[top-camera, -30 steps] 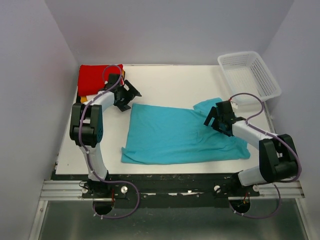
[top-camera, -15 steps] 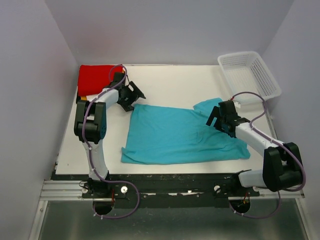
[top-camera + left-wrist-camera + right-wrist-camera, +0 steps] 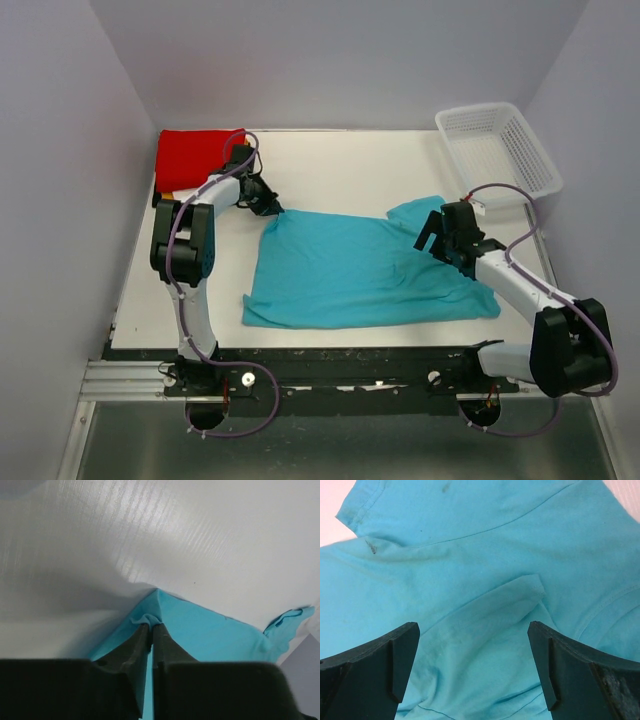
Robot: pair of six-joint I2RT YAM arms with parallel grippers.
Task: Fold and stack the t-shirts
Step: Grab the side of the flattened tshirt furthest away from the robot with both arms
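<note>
Already a folded red t-shirt (image 3: pixel 195 158) lies just beyond the left pincer (image 3: pixel 268 205), which is clamped on a far corner of the turquoise t-shirt (image 3: pixel 350 270). That shirt is spread unfolded on the bench (image 3: pixel 350 160) between both pincers, so folding and stacking it are left. The right pincer (image 3: pixel 440 235) hovers, jaws apart, over its rumpled sleeve end; beneath the red shirt only an orange sliver (image 3: pixel 176 193) shows.
</note>
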